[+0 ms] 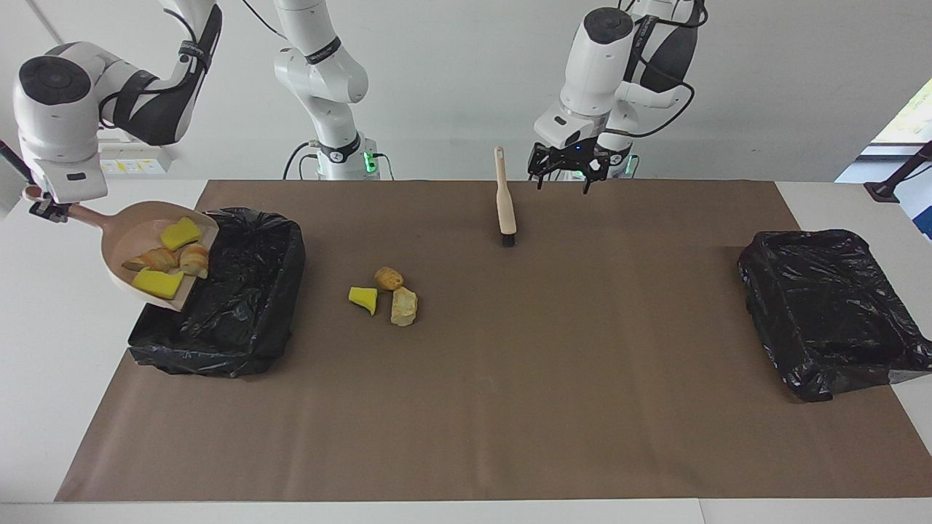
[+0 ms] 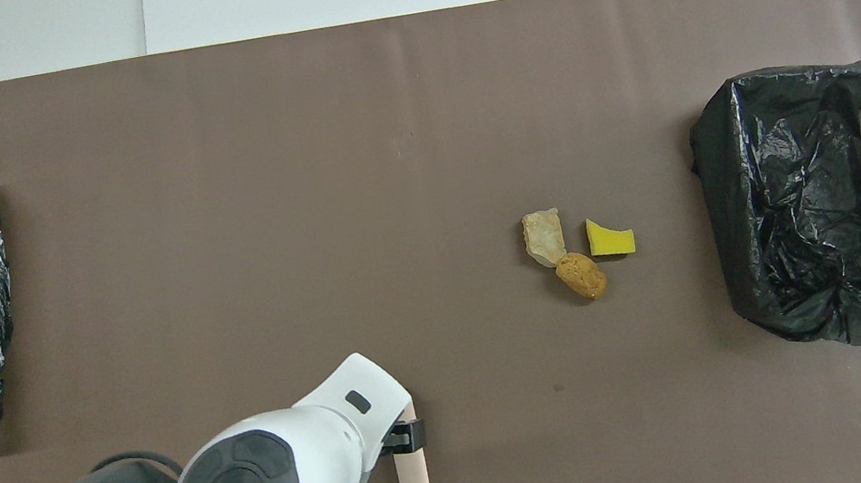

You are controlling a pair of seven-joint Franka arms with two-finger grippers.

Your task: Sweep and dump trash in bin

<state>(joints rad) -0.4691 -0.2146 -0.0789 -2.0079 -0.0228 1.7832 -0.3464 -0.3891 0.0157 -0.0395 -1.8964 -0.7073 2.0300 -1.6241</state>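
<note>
Right gripper (image 1: 45, 209) clamps the handle of the dustpan (image 1: 142, 251), held tilted over the edge of the bin (image 1: 240, 291) at the right arm's end of the bench. Four trash pieces (image 1: 169, 258) sit in the pan; three loose pieces (image 1: 386, 295) lie mid-bench. Left gripper (image 1: 568, 169) hangs with fingers apart, holding nothing, just beside the brush (image 1: 504, 207) near the robots' edge. Second bin (image 1: 830, 309) at the left arm's end.

Bin liners (image 1: 226, 291) (image 2: 799, 197): crinkled glossy black plastic. Tabletop (image 1: 510, 407) cover: matt brown paper, smooth. Dustpan (image 1: 131, 233): smooth pale plastic. Brush (image 1: 504, 204): wood-like handle. Trash (image 1: 386, 295) beside nearer liner: porous sponge, crusty lumps.
</note>
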